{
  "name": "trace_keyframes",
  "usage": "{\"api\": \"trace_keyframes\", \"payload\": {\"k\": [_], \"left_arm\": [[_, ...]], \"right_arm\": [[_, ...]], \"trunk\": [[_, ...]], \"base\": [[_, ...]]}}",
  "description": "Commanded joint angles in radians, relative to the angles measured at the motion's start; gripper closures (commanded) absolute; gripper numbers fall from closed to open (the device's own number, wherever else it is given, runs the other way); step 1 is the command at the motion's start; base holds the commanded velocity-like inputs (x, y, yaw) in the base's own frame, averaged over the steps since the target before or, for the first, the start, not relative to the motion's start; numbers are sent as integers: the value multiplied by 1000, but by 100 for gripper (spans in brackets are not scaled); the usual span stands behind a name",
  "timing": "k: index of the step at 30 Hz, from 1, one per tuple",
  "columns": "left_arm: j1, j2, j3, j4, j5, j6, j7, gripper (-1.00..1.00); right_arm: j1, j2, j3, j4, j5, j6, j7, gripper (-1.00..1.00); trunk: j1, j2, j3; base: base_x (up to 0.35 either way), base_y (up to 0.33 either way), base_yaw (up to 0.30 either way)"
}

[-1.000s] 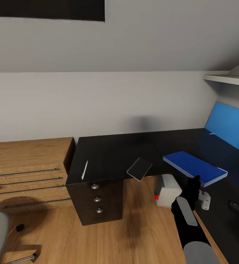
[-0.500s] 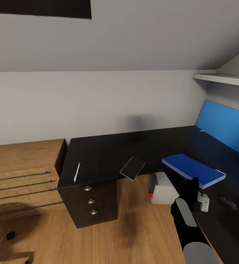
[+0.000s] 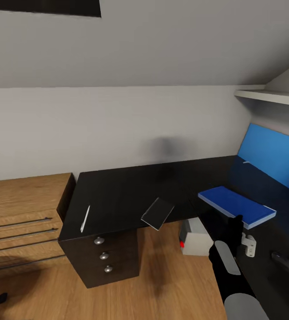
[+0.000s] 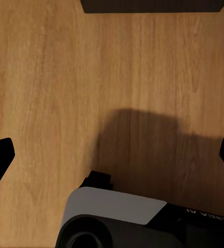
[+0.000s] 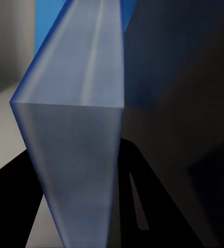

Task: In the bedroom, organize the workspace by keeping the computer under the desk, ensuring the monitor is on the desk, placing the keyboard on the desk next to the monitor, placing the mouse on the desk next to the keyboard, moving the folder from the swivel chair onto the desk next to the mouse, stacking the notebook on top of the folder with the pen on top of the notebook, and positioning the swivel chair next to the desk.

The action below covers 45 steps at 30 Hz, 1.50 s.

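Your right end effector (image 3: pixel 235 221) pinched the near edge of the folder (image 3: pixel 235 205), which lay on the black worktop (image 3: pixel 117 195) beside the blue wall panel (image 3: pixel 275 158). Your left end effector (image 4: pixel 112 155) hung spread over the wooden floor (image 4: pixel 65 77). The mouse (image 3: pixel 283 261) sat near. The notebook (image 3: pixel 157 213) overhung the worktop's edge left of the computer (image 3: pixel 193 235); a careless nudge could likely tip it off, and the pen (image 3: pixel 85 218) also lay close to the front edge.

You're looking at a light wooden chest of drawers (image 3: pixel 20 213) sitting at the left, a long blue wall panel (image 3: pixel 275 162) running along the right, and a white shelf (image 3: pixel 271 95) hanging above it.
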Motion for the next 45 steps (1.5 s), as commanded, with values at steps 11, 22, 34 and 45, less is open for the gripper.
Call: {"api": "trace_keyframes", "payload": {"k": [11, 22, 34, 45], "left_arm": [[0, -5, 0, -50, 12, -3, 13, -100], [0, -13, 0, -66, 14, 1, 15, -100], [0, -17, 0, -66, 13, 2, 14, -100], [0, -20, 0, -66, 12, 1, 14, -100]], "right_arm": [[-1, -8, -2, 1, -10, 0, 4, 100], [-1, -10, -21, 1, -11, 0, 3, 100], [-1, -10, -28, -2, -125, 0, 86, 100], [-1, -10, -30, -2, -127, 0, 101, 100]], "trunk": [[4, -8, -6], [46, -85, -41], [92, -169, -78], [134, -246, -113]], "base": [[6, -7, -90], [0, 0, 0], [0, 0, 0], [0, 0, 0]]}}
